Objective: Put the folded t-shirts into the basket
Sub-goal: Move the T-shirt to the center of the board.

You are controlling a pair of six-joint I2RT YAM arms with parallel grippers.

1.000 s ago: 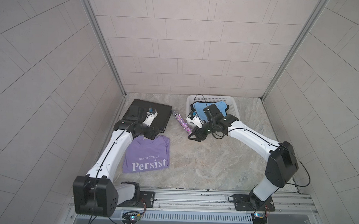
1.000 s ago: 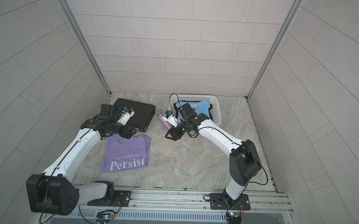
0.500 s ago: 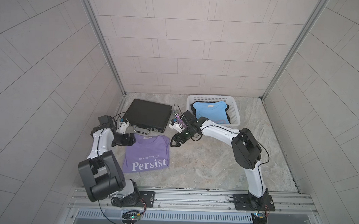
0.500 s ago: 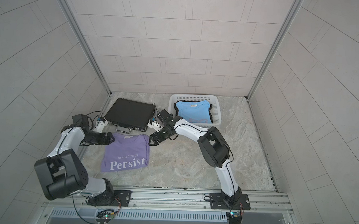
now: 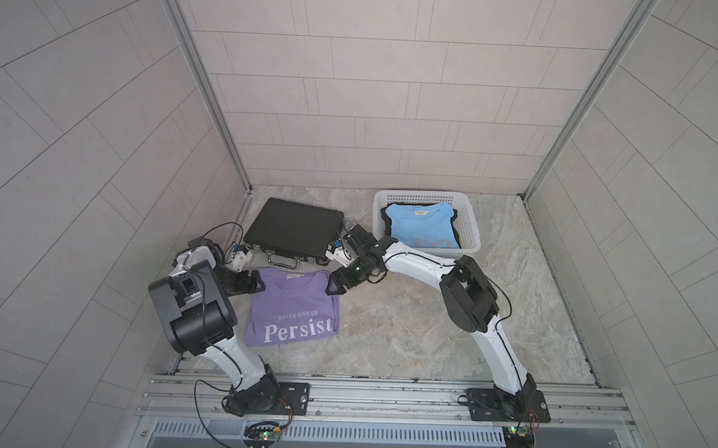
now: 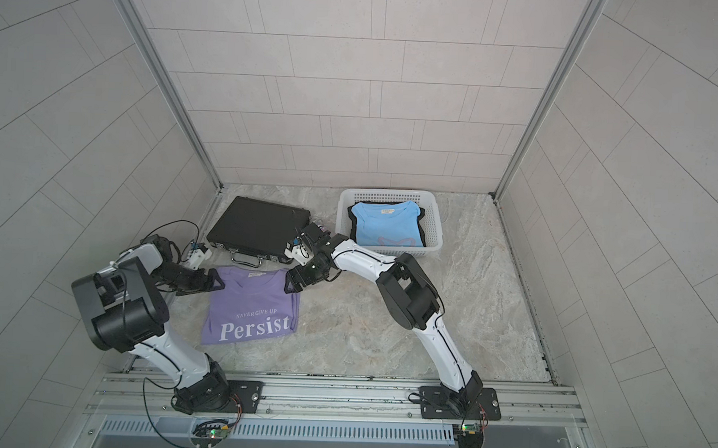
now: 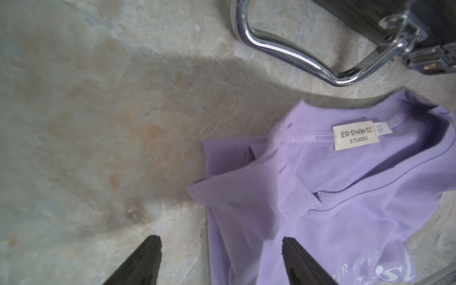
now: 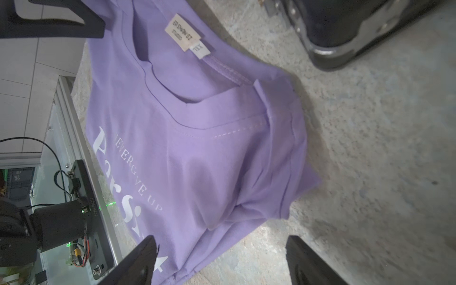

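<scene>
Down on the stone table (image 5: 407, 318), just in front of the black case (image 5: 292, 230): the lilac shirt (image 5: 293, 309), flat and folded, not yet in the white basket (image 5: 472, 221). Already in that basket: the light blue shirt (image 5: 421, 232), on top of a black shirt (image 6: 352, 222). Left claw (image 5: 259, 286) wide, at one top corner of the lilac shirt, holding nothing. Right claw (image 5: 333, 287) wide too, at the other top corner, also holding nothing. Could go wrong in a few ways from here. Might pinch only the top layer of cloth and so let the fold drop open on the way up. Might lift one corner sooner than the other and so twist or drag the shirt. Might bump the shiny handle (image 7: 291, 51) of the case, just beside the collar. Might catch a loose end on the rim and leave half the shirt outside. Best to scoop low under every layer, close both claws together, lift level, and go high over the rim.
</scene>
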